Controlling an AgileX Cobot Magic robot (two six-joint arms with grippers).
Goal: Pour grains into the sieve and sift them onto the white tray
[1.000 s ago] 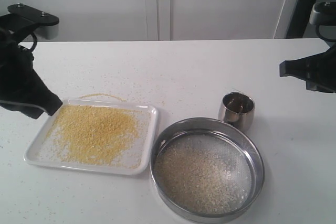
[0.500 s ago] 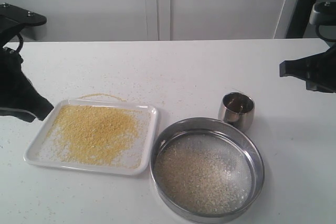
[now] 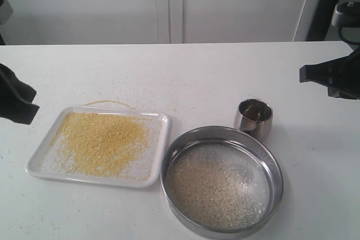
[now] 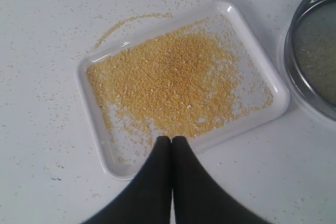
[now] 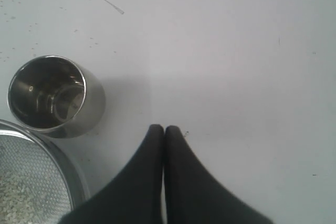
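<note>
The white tray [image 3: 160,117] [image 4: 273,90] lies at the front left, spread with fine golden-yellow grains [image 3: 101,141] [image 4: 173,85]. To its right the round steel sieve [image 3: 277,168] [image 4: 290,74] rests on the table and holds the coarser pale grains [image 3: 211,190]. My left gripper [image 3: 22,111] [image 4: 171,140] is shut and empty, raised off the tray's left side. Over bare table at the far right my right gripper [image 3: 306,74] [image 5: 164,128] is also shut and empty, beyond the sieve.
A small empty steel cup [image 3: 253,117] [image 5: 52,98] stands just behind the sieve's right part. Loose grains are scattered on the white table [image 3: 197,77] round the tray, with a thin curved line of them [image 3: 109,103] behind it.
My left arm has drawn back to the left, away from the tray's corner, and most of it has left the exterior view. The right arm, tray, sieve and cup have not moved.
</note>
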